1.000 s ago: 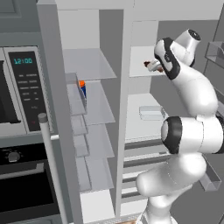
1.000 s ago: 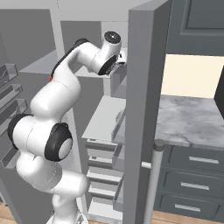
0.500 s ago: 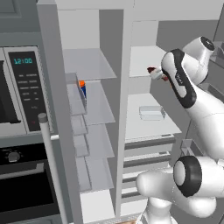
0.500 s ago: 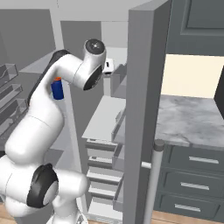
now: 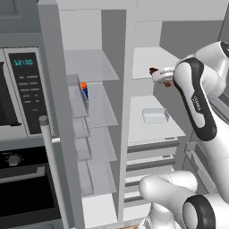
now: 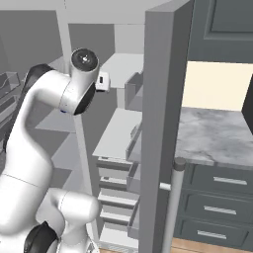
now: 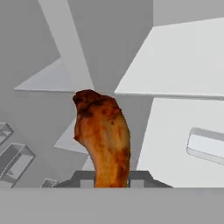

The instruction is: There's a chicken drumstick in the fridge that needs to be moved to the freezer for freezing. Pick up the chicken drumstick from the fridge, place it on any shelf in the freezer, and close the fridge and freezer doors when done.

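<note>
The chicken drumstick (image 7: 104, 142) is clamped between the closed jaws of the gripper (image 5: 162, 76) and rises from them in the hand view, orange-brown, with its darker knob uppermost. In the left base view the drumstick (image 5: 154, 71) shows as a small dark tip projecting leftward from the gripper, held in the air just in front of the upper white shelf of the fridge (image 5: 154, 120), touching no shelf. The gripper lies right of the vertical divider that separates the two compartments.

The freezer (image 5: 96, 134), the narrower compartment on the left, stands open; its translucent glass shelves are stacked one above another, the top shelf (image 5: 89, 65) bare. A blue can with an orange top (image 5: 83, 90) sits inside the freezer, on the second shelf. In the fridge a pale rectangular container (image 5: 155, 115) rests on the white shelf below the gripper, with drawers lower down.

A microwave (image 5: 20, 89) and an oven front occupy the far left of the left base view. In the right base view the open fridge door (image 6: 160, 128) stands edge-on, and beyond it a marble surface (image 6: 217, 136) tops dark drawers.
</note>
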You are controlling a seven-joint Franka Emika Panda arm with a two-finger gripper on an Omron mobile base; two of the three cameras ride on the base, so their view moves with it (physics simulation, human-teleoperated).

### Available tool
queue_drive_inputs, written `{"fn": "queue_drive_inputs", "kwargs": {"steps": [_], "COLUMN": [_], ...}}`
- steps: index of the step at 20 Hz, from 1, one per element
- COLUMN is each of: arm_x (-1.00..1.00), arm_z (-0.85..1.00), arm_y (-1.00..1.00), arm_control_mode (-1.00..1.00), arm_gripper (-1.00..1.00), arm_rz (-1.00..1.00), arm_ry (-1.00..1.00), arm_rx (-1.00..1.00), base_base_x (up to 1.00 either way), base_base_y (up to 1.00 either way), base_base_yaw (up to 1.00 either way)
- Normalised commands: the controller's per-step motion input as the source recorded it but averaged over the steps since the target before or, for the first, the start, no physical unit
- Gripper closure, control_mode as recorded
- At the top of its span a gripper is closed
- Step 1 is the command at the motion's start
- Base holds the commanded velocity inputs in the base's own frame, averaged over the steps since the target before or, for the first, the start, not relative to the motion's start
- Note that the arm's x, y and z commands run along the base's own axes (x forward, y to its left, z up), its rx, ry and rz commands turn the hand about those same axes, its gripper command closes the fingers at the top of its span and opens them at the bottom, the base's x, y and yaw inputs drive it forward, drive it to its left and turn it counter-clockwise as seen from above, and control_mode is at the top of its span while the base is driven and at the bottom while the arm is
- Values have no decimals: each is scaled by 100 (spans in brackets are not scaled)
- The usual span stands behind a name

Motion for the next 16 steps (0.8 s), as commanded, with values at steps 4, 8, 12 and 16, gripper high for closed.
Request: {"fn": "queue_drive_inputs", "kwargs": {"steps": [4,8,12,16], "arm_x": [-54,-46,-16,0], "arm_z": [37,24,16,9], "arm_y": [53,68,71,73], "arm_control_mode": [-100,-100,-100,-100], "arm_gripper": [100,100,100,100], "arm_rz": [0,0,0,0], "arm_ry": [0,0,0,0], "arm_rx": [11,11,7,2], "base_base_x": [0,0,0,0], "base_base_y": [0,0,0,0], "base_base_yaw": [0,0,0,0]}}
